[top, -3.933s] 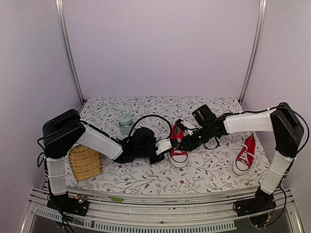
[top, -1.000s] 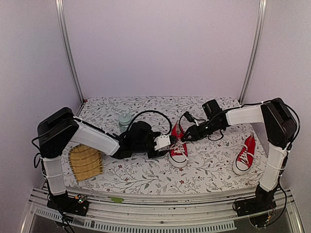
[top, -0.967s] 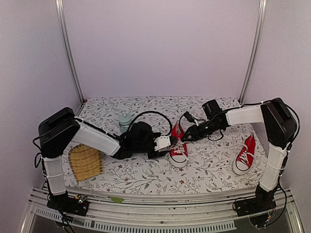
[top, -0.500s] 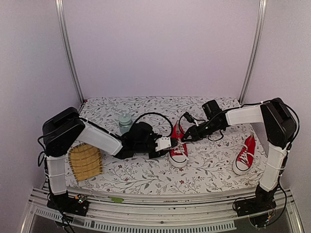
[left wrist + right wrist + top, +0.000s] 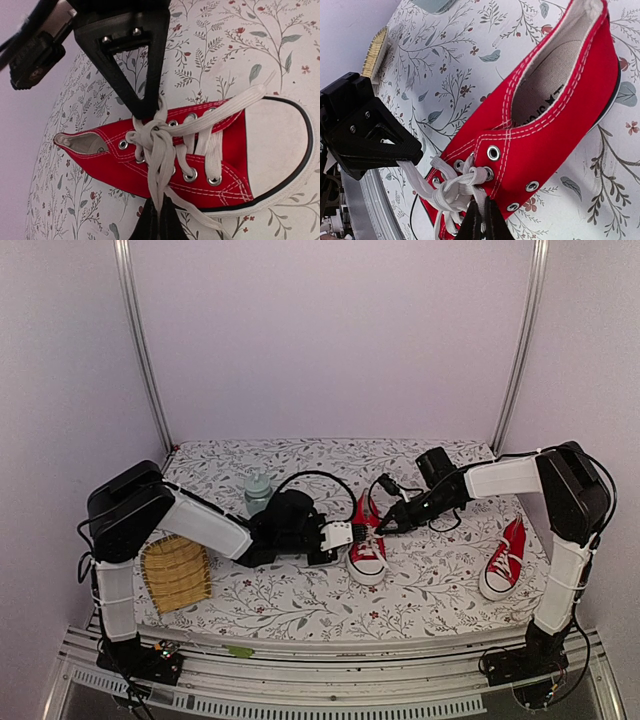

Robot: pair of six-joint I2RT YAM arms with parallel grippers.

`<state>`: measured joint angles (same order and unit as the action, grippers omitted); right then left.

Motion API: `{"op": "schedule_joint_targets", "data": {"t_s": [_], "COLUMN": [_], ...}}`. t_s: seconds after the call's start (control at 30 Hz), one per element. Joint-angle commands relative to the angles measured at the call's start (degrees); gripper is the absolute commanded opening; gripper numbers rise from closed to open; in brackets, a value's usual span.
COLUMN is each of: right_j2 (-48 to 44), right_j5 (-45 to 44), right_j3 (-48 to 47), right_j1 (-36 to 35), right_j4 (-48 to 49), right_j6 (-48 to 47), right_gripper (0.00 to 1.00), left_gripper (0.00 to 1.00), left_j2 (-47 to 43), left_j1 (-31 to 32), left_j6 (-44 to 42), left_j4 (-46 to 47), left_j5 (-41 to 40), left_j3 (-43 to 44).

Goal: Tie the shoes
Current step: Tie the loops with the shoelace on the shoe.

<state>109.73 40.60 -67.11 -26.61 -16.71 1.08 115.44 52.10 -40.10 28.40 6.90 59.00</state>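
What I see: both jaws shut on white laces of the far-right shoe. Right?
No, wrong shoe: both jaws are shut on white laces of the middle shoe; the far-right shoe lies untouched. The top external view shows it.

Found middle sneaker (image 5: 366, 545) at centre of table (image 5: 300, 602), second sneaker (image 5: 503, 558) well to its right, bottle (image 5: 258, 490) behind and left, woven mat (image 5: 175, 573) at near left edge.

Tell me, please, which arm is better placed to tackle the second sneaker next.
Right: the second sneaker lies by that arm's base, closer to the right gripper than the left gripper, both pinching laces.
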Motion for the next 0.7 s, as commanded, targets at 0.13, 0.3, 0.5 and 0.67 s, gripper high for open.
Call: {"op": "schedule_joint_targets", "data": {"t_s": [0.13, 0.3, 0.5, 0.67], "right_j2": [-2.6, -3.1, -4.1, -4.5], "right_j5": [-1.6, -1.2, -2.3, -2.9], "right_j3": [0.5, 2.5, 4.2, 4.4], "right_j1": [0.0, 0.0, 0.2, 0.5], "right_j4": [-1.9, -2.0, -2.1, -2.6], "right_j6": [-0.5, -0.5, -2.5, -2.7], "right_gripper": [0.01, 0.01, 0.01, 0.01], "left_gripper": [0.00, 0.00, 0.00, 0.00], "left_j2": [0.0, 0.8, 1.7, 2.2], "left_j1": [-2.1, -3.3, -4.1, -4.3], "left_j6": [4.7, 6.0, 6.3, 2.9], "left_j4": [2.9, 3.9, 4.7, 3.2], "left_j5": [-4.2, -3.6, -4.4, -4.0], "left_j3": [0.1, -0.5, -0.8, -1.1]}}
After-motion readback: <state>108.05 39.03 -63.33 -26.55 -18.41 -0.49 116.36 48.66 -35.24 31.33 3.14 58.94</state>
